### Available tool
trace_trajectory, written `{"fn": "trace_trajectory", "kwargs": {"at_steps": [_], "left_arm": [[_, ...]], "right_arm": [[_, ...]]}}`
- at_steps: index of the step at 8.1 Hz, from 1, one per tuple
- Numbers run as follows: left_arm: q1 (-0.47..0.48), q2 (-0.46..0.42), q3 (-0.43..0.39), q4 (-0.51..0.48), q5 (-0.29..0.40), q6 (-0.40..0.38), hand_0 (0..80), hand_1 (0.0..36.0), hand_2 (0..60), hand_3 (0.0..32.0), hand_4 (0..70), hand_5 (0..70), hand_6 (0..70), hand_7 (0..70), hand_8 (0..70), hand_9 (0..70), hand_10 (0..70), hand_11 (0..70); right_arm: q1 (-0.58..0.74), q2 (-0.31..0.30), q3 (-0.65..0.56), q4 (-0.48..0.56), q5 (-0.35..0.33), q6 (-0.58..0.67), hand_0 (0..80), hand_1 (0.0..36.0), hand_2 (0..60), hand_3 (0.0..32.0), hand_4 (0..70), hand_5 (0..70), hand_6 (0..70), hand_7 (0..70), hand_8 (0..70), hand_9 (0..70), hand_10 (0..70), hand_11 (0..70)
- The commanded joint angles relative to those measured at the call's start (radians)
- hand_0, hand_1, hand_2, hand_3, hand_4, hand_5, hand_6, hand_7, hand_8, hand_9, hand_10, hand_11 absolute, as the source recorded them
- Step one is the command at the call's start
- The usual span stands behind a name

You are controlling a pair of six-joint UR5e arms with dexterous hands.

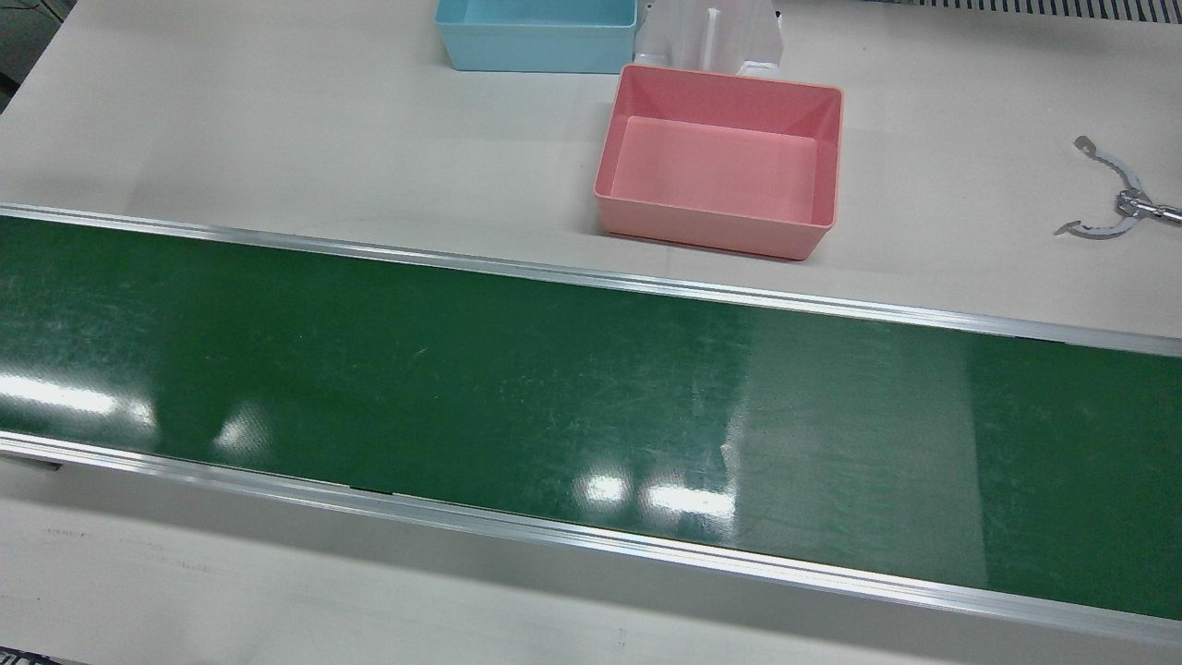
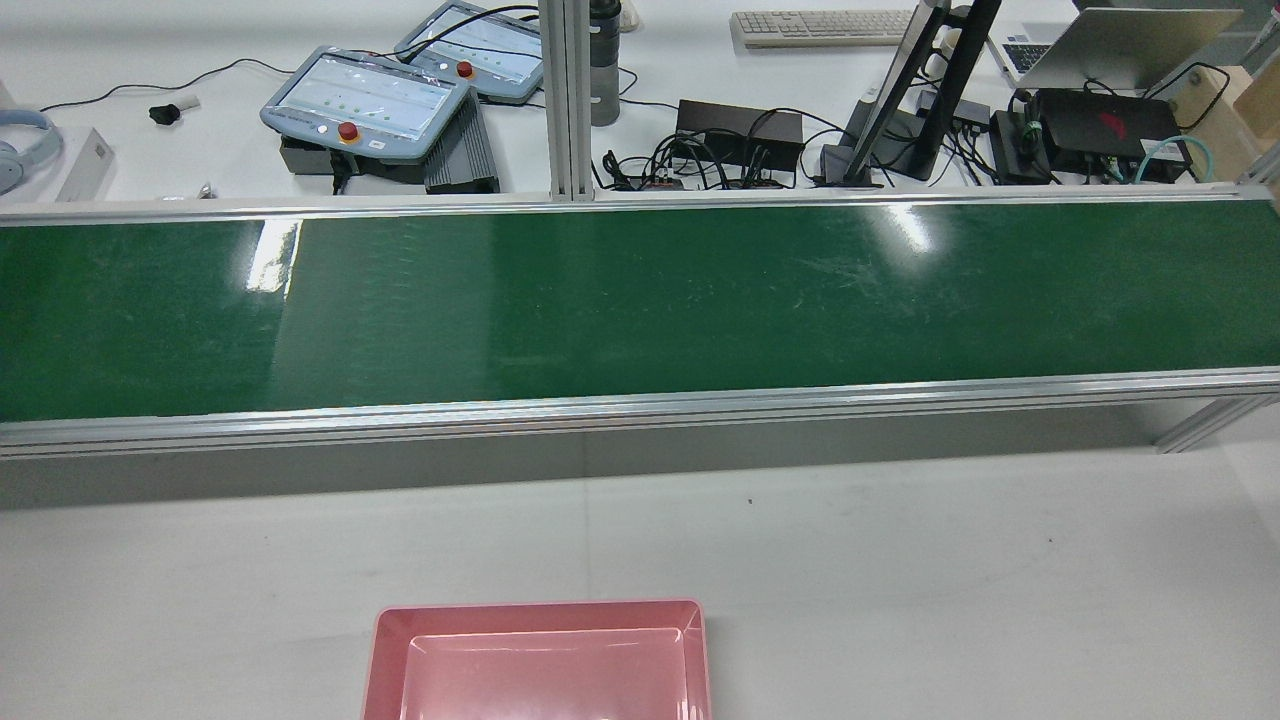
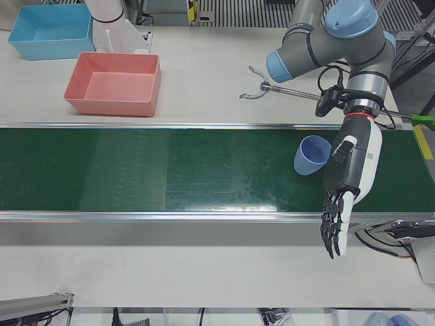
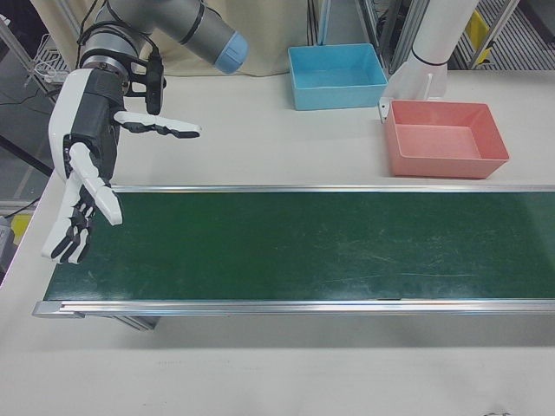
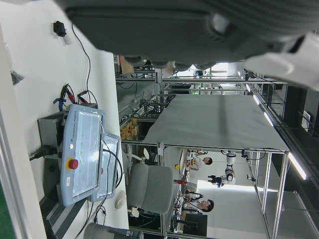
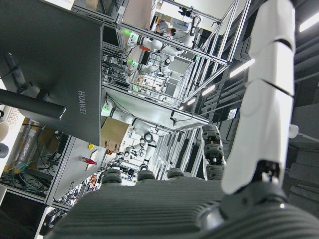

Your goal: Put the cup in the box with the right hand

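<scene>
Cup: a pale blue cup point(image 3: 311, 155) lies tilted on the green belt point(image 3: 170, 170), shown only in the left-front view, at the robot's left end, just beside the left hand point(image 3: 345, 187). Whether they touch I cannot tell.
Box: the pink box point(image 4: 446, 139) sits empty on the table on the robot's side of the belt, near the middle; a blue box point(image 4: 337, 76) stands farther back beside it.
Right hand: the right hand point(image 4: 82, 165) hangs over the opposite end of the belt, fingers spread wide, thumb held out to the side, holding nothing.
Left hand: fingers extended nearly level and apart, holding nothing, past the operators' side edge of the belt.
Stage: judged at the very start; the cup is ungrasped and well apart from the hand meant to take it.
Risk, reach: the cup lies the length of the belt away from the right hand, so unless it comes nearer the arm may have to stretch far and close poorly.
Risk, roll: tilted or on its side, the cup may roll off under a finger's nudge.
Risk, collision: it lies close to the left hand, so a reach there could foul that arm.
Risk, wrong box: the blue box stands near the pink one.
Other: metal tongs point(image 3: 285, 92) lie on the table by the left arm.
</scene>
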Motion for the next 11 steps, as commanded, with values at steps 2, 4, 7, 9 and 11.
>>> {"fn": "trace_trajectory", "kwargs": {"at_steps": [2, 4, 7, 9, 11], "left_arm": [[-0.001, 0.000, 0.002, -0.003, 0.000, 0.000, 0.0, 0.0, 0.0, 0.0, 0.0, 0.0, 0.0, 0.0, 0.0, 0.0, 0.0, 0.0], [-0.001, 0.000, 0.002, -0.003, 0.000, 0.000, 0.0, 0.0, 0.0, 0.0, 0.0, 0.0, 0.0, 0.0, 0.0, 0.0, 0.0, 0.0], [0.000, 0.000, 0.000, 0.000, 0.000, 0.000, 0.0, 0.0, 0.0, 0.0, 0.0, 0.0, 0.0, 0.0, 0.0, 0.0, 0.0, 0.0], [-0.001, 0.000, -0.005, 0.003, 0.000, 0.000, 0.0, 0.0, 0.0, 0.0, 0.0, 0.0, 0.0, 0.0, 0.0, 0.0, 0.0, 0.0], [-0.001, 0.000, -0.008, 0.002, 0.000, 0.000, 0.0, 0.0, 0.0, 0.0, 0.0, 0.0, 0.0, 0.0, 0.0, 0.0, 0.0, 0.0]], "right_arm": [[0.031, -0.049, 0.004, 0.036, -0.026, -0.023, 53.1, 24.4, 5.6, 0.0, 0.0, 6.0, 0.0, 0.0, 0.0, 0.0, 0.0, 0.0], [-0.068, -0.038, -0.069, 0.149, 0.018, 0.041, 50.6, 21.7, 4.9, 0.0, 0.0, 5.0, 0.0, 0.0, 0.0, 0.0, 0.0, 0.0], [-0.162, -0.026, -0.291, 0.412, 0.129, 0.054, 51.3, 23.1, 7.7, 0.0, 0.0, 5.5, 0.0, 0.0, 0.0, 0.0, 0.0, 0.0], [-0.175, -0.029, -0.238, 0.403, 0.132, 0.066, 50.6, 22.6, 8.6, 0.0, 0.0, 5.3, 0.0, 0.0, 0.0, 0.0, 0.0, 0.0], [-0.228, -0.035, -0.184, 0.357, 0.166, 0.054, 49.7, 21.7, 9.2, 0.0, 0.0, 5.1, 0.0, 0.0, 0.0, 0.0, 0.0, 0.0]]}}
